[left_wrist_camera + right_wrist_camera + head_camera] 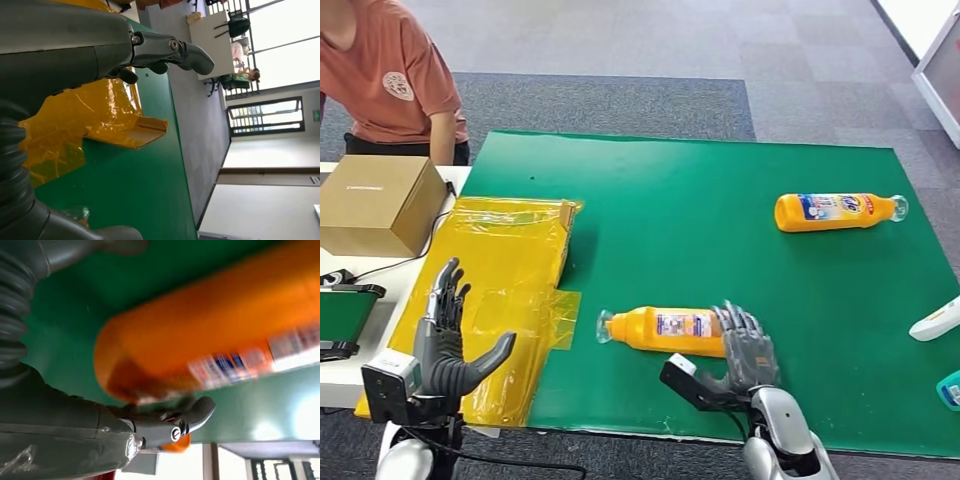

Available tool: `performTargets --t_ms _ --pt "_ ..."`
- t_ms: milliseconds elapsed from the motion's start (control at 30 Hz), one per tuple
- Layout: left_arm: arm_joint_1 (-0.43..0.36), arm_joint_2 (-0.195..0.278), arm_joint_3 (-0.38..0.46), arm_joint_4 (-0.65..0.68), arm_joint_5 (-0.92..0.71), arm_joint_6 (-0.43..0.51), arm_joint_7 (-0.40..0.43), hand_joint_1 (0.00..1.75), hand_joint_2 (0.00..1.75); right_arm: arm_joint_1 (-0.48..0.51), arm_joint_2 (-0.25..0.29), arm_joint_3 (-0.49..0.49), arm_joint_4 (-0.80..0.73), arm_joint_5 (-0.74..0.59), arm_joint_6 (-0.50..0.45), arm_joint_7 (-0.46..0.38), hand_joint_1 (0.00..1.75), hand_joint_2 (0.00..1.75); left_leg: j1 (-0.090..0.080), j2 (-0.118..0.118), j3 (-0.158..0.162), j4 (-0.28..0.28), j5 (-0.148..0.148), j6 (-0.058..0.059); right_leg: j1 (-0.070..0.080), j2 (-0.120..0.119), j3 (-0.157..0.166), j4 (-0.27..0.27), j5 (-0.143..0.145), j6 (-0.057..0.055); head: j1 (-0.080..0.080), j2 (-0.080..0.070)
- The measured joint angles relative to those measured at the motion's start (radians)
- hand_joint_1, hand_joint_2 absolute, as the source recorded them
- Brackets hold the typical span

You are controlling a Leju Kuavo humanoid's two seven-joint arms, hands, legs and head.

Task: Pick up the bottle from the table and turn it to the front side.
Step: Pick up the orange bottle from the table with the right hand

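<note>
- Closing around the base end of the orange plastic bottle with the printed label (pixel 661 329), my right hand (pixel 743 352) is sitting at lower centre of the head view, fingers lying over the bottle's far side and thumb reaching in low beside it; whether the grip is fully tight I cannot tell.
- That bottle is lying on its side on the green table mat (pixel 712 240), clear cap pointing toward the frame's left, so I am taking it at the thick end, probably to leave room to roll it label-forward.
- In the right wrist view the orange body (pixel 196 335) is blurred, with my fingers (pixel 188 417) curving just under it.
- At lower left, my left hand (pixel 450 335) is hovering with fingers spread, holding nothing, above the crinkled yellow plastic sheet (pixel 509 270).
- A second orange bottle (pixel 837 211) is lying at upper right, well apart from my hands.
- A brown cardboard box (pixel 376 200) and a person in an orange shirt (pixel 388 75) are occupying the upper left.
</note>
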Motion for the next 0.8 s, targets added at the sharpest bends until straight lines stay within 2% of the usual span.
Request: performTargets --t_ms 233,800 --pt "-0.004 -0.003 0.001 -0.001 0.001 -0.004 -0.001 0.0 1.75 -0.033 -0.007 0.006 0.064 -0.032 -0.002 -0.028 0.0 1.75 0.0 0.0 -0.002 0.0 0.003 0.0 0.0 0.0 0.003 0.0 0.005 0.003 0.0 0.0" --pt "-0.003 -0.01 0.009 -0.007 0.007 -0.01 -0.001 0.0 1.75 -0.036 -0.01 0.006 0.065 -0.046 0.007 -0.035 0.0 1.75 0.0 0.0 -0.002 0.0 0.002 0.0 0.0 0.0 0.003 0.0 0.003 0.002 0.0 0.0"
